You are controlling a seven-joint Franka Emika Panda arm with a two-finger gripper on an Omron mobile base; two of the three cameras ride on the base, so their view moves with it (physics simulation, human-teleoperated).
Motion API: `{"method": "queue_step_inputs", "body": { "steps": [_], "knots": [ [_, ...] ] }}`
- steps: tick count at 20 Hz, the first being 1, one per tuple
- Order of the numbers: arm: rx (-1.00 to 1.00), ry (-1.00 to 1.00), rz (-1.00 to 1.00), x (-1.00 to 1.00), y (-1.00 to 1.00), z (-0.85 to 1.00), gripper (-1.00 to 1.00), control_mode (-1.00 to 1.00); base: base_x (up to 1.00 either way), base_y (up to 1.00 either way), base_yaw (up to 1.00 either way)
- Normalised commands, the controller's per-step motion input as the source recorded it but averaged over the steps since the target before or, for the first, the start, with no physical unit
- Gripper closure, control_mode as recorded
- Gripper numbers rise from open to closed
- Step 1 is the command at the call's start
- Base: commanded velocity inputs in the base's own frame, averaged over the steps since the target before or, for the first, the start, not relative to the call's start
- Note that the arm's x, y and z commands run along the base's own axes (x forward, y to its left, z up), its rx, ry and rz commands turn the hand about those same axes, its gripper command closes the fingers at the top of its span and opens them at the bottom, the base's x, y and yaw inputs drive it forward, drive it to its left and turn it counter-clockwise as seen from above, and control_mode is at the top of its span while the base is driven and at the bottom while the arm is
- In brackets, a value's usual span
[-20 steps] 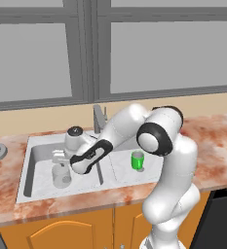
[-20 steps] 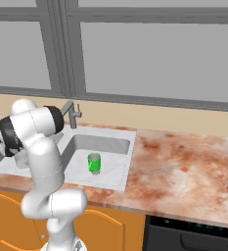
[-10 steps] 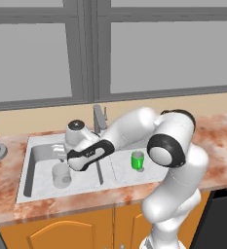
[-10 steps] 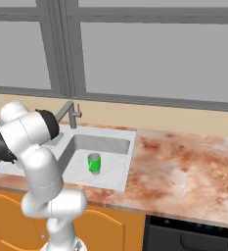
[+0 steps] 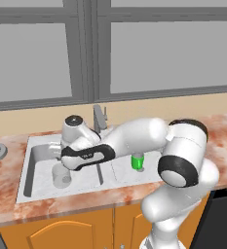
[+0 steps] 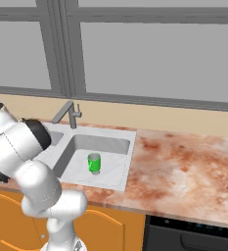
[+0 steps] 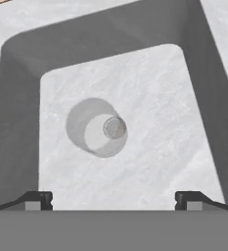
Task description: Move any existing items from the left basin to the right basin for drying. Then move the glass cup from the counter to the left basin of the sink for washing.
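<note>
Counter first: mottled reddish-brown and white stone look, running over orange cabinet doors. Sunk into it, the sink: two rectangular grey-white bowls with rounded corners and a thin divider between them. The arm, glossy white with dark joints, stretches across to hang over the left basin. And the gripper stands wide apart, the two dark fingertips far to either side, nothing between them, touching nothing. Below it, on the basin floor, the glass: a translucent pale-grey tumbler, no handle, standing upright over the small round drain, which shows through its wall. From the left base view the glass sits just beneath the hand. Over in the right basin, the mug, bright green, upright, well apart from the glass. A grey angular faucet rises behind the divider.
</note>
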Motion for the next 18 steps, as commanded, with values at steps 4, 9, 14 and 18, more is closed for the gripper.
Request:
{"method": "queue_step_inputs", "body": {
  "steps": [4, 9, 14, 18],
  "knots": [
    [0.00, -0.05, 0.00, -0.71, 0.21, 0.36, -1.00, -1.00, 0.00, 0.00, 0.00],
    [0.00, -0.12, 0.00, -0.98, 0.29, 0.36, -1.00, -1.00, 0.00, 0.00, 0.00],
    [0.01, -0.09, 0.00, -0.67, 0.18, 0.45, -1.00, -1.00, 0.00, 0.00, 0.00],
    [0.09, -0.02, 0.00, -0.46, 0.01, 0.37, -1.00, -1.00, 0.00, 0.00, 0.00]
  ]
}}
